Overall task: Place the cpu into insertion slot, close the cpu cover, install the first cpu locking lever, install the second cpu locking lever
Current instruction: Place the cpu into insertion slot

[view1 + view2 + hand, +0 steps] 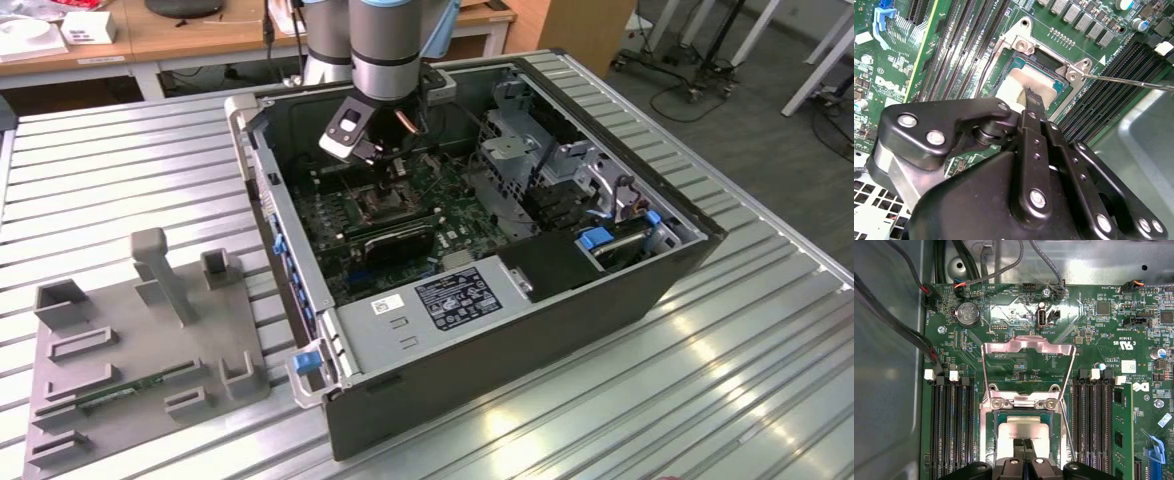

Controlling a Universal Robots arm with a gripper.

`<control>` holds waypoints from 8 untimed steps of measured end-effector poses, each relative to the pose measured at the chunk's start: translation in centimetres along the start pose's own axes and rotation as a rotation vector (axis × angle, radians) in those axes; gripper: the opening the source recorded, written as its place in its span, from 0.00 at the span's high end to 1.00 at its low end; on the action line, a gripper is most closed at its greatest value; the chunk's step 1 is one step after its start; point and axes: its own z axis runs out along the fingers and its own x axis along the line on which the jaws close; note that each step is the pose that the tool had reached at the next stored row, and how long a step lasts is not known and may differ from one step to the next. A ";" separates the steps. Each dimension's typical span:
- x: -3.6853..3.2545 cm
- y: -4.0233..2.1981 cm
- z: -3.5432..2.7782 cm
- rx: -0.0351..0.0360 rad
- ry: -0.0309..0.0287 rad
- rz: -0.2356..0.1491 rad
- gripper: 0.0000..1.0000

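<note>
The black end effector (1024,446), fingers pressed together and empty, hangs just over the small pale beige-silver square cpu (1021,429), lying flat in the dark silver-rimmed insertion slot (1053,426); the thin silvery cpu cover (1029,344) stands open. Likely light, stiff, fragile: best gripped by 2 opposite edges.

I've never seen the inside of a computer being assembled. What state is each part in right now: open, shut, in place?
cpu: lying in the slot.
cover: swung up, open.
lever: loose, not latched.
tool: shut, tips at the cpu.
case: side open.
</note>
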 end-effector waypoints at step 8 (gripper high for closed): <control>0.01 0.00 0.08 -0.0001 0.0007 0.000 0.89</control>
